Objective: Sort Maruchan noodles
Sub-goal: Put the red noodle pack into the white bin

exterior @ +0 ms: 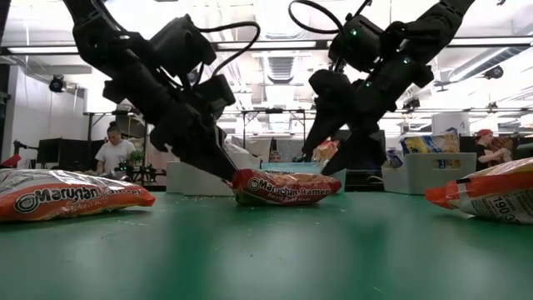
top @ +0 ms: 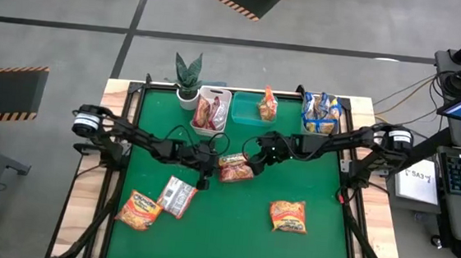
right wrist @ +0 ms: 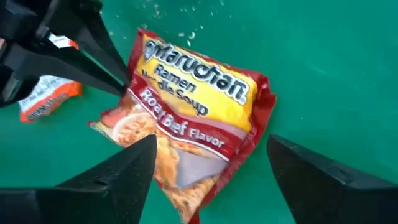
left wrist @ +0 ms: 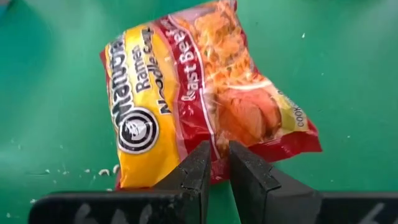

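High view, from above: my two dark arms meet over the middle of a green table mat [top: 230,236]. Between them lies a crinkly yellow-and-red plastic Roast Beef ramen packet [top: 236,168]. My left gripper [top: 206,179] touches its left edge; my right gripper [top: 254,162] hovers at its right edge. Three more ramen packets lie apart on the mat: an orange one [top: 139,209] and a pale one [top: 177,196] near the front left, and an orange one [top: 289,216] at front right. Along the far edge stand a white plastic bin [top: 212,111], a teal plastic bin [top: 252,110] and a grey plastic bin [top: 322,113], each holding packets, beside a small potted plant [top: 187,78].

Low view, at table height: the packet [exterior: 285,187] rests flat on the mat, my left gripper [exterior: 231,173] pinching its end, my right gripper [exterior: 329,162] raised just above its other end. A person [exterior: 111,150] stands far behind.

Left wrist view: my left fingers [left wrist: 198,171] are pressed nearly together on the packet's [left wrist: 193,87] red sealed edge.

Right wrist view: my right fingers [right wrist: 127,168] are spread wide, with the packet [right wrist: 186,121] lying free between and beyond them.
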{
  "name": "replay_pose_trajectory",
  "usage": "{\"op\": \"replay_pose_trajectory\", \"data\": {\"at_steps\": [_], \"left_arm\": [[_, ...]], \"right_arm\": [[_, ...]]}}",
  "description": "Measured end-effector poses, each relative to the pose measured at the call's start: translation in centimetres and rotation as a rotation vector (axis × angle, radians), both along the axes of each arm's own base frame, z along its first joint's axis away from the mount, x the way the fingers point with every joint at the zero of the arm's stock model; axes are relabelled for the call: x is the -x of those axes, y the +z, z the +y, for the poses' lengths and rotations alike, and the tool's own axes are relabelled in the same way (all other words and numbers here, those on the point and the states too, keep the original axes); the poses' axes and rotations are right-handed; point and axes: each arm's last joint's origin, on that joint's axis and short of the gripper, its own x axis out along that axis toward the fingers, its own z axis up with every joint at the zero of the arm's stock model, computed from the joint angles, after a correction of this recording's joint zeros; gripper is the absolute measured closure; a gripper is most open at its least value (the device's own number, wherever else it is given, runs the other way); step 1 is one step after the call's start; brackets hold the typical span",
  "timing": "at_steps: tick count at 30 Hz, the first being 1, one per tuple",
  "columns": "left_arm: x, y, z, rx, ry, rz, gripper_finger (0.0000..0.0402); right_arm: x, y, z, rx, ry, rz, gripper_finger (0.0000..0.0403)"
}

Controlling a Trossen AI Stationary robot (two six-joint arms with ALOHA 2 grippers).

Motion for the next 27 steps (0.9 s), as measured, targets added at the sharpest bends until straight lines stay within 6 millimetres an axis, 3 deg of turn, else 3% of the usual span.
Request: {"op": "replay_pose_trajectory", "data": {"at_steps": [11,21,27], "left_arm": [[-0.2,-1.9,0.1,0.021,0.041,0.057,0.0362],[-0.3,-2.8,0.1,0.034,0.058,0.073,0.0362],[-0.3,-2.8,0.1,0.033,0.056,0.066,0.0362]], "right_arm": [[-1.3,-2.6,0.0,-0.061,0.024,-0.01,0.0104],[-3.3,-4.4,0.1,-0.12,0.104,-0.173,0.0107],[-4.2,-4.8,0.1,-0.141,0.148,-0.283,0.0135]]}}
